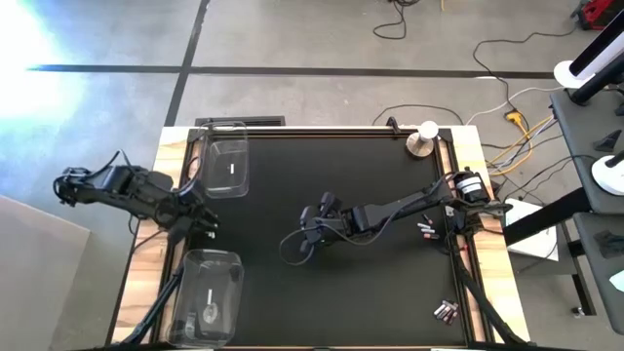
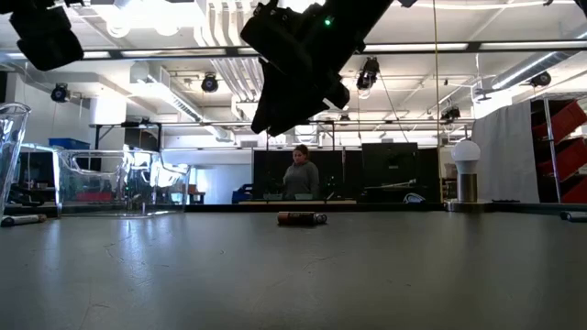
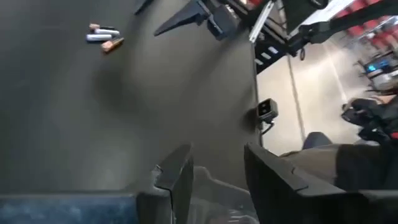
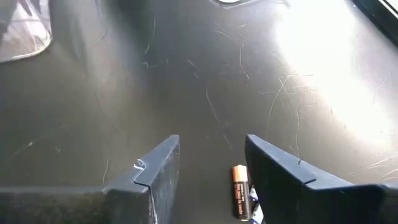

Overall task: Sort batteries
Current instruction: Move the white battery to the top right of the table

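1. I see the black table point(image 1: 322, 253) carrying everything, with the two clear bins set down its left edge, so sorted cells travel away from the loose ones on the right.
2. The far bin point(image 1: 226, 164) holds one pale cell; the near bin point(image 1: 208, 297) also holds something pale, though I cannot tell exactly what.
3. My right arm reaches out to the middle of the table. Its right gripper point(image 4: 211, 171) hangs above the mat with fingers apart and nothing between them; a dark battery point(image 4: 240, 199) with a copper end lies flat just under the gap.
4. My left arm sits at the left edge between the two bins. Its left gripper point(image 3: 217, 177) has fingers parted and holds nothing I can see, so I judge it free for another fetch.
5. The round knob object point(image 1: 425, 138) stands at the far right corner, clear of the work.
6. The unsorted batteries point(image 1: 427, 230) lie in a small cluster near the right edge, with another cluster point(image 1: 447, 311) nearer the front.
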`<control>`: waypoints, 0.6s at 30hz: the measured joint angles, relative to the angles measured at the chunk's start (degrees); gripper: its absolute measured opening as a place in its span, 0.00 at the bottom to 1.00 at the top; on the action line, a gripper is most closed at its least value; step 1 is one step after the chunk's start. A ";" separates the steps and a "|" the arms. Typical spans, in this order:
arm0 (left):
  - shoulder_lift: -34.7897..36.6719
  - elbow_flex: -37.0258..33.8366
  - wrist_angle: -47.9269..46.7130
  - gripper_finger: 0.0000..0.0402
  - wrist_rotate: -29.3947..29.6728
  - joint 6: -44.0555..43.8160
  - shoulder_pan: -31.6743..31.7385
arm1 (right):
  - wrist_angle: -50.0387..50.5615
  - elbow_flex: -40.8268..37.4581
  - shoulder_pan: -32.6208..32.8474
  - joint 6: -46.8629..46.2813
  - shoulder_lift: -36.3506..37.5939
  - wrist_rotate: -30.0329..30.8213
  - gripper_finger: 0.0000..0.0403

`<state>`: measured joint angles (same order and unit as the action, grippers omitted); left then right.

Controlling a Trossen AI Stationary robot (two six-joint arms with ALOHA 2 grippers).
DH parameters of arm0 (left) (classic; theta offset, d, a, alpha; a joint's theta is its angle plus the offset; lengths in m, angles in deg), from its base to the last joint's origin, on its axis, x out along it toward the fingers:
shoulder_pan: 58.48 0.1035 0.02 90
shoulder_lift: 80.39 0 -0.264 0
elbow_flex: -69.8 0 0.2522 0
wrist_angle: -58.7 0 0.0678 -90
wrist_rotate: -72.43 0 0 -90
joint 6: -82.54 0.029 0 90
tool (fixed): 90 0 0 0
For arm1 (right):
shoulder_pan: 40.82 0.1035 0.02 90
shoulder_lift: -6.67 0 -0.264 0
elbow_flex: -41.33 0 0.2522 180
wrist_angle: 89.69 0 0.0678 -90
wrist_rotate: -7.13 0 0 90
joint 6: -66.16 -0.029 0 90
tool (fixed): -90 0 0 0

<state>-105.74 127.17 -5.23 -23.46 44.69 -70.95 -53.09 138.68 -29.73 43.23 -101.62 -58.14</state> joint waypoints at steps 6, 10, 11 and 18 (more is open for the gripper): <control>-3.39 1.86 -0.14 0.30 -0.01 -2.16 -0.43 | -1.34 -0.07 0.01 -3.30 -0.01 1.20 0.46; -9.92 6.29 -1.16 0.30 1.86 -3.23 -2.39 | -2.49 -0.41 0.01 -3.37 -0.02 2.48 0.46; -11.78 7.80 -1.63 0.30 3.37 -3.29 -2.96 | -2.70 -0.45 0.01 -3.46 -0.04 2.48 0.46; -23.31 14.41 -5.43 0.30 8.27 -6.77 -4.28 | -2.63 -4.07 -0.35 -1.64 -0.05 2.48 0.48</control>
<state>-129.05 141.59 -10.66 -15.19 37.92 -75.24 -55.71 134.61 -30.09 41.59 -101.67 -55.66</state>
